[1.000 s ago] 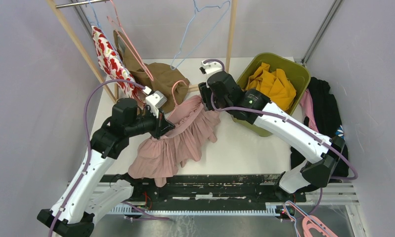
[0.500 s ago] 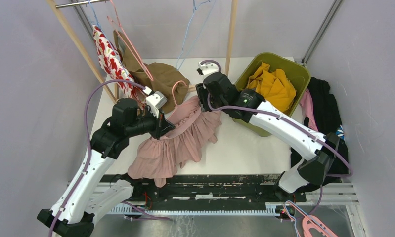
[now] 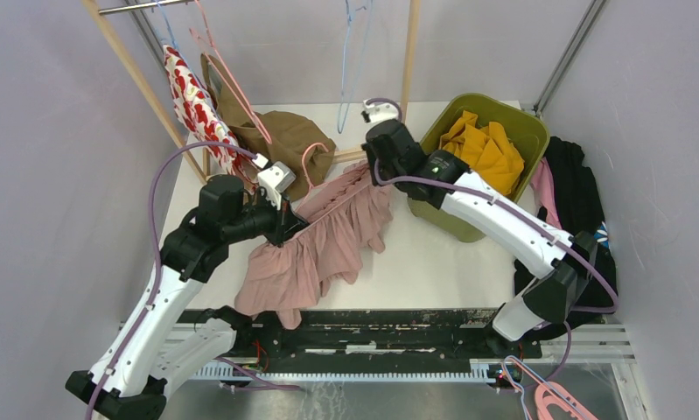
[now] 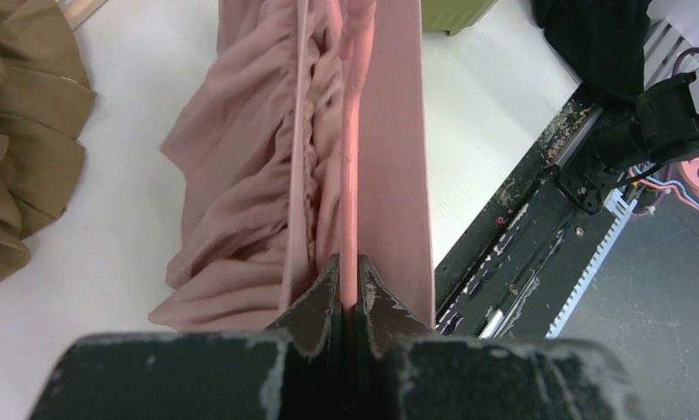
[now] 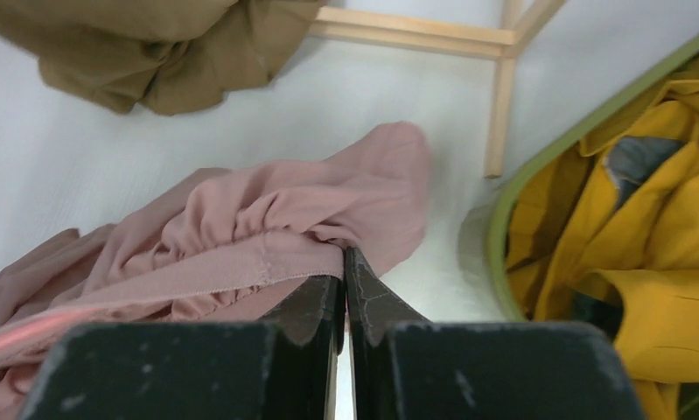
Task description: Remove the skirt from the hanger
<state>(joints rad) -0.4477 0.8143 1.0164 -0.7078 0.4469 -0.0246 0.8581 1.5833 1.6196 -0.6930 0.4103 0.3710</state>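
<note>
Midway between the worktop's [image 3: 442,262] near and far edges, the skirt [image 3: 315,249] was stretched between the left tool [image 4: 349,273], clenched on the hanger [image 4: 350,175], and the right tool [image 5: 343,262], clenched on the waistband [image 5: 267,262]; the stripping step appeared under way, and the next move called for drawing the waistband off the hanger's end.

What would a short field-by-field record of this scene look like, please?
skirt: pink, held above the table, waistband stretched between the two arms
hanger: pink, runs along the waistband, not yet out
left jaws: shut on the hanger
right jaws: shut on the skirt's waistband
bin: green, holds a yellow garment
brown garment: heaped beyond the skirt
</note>
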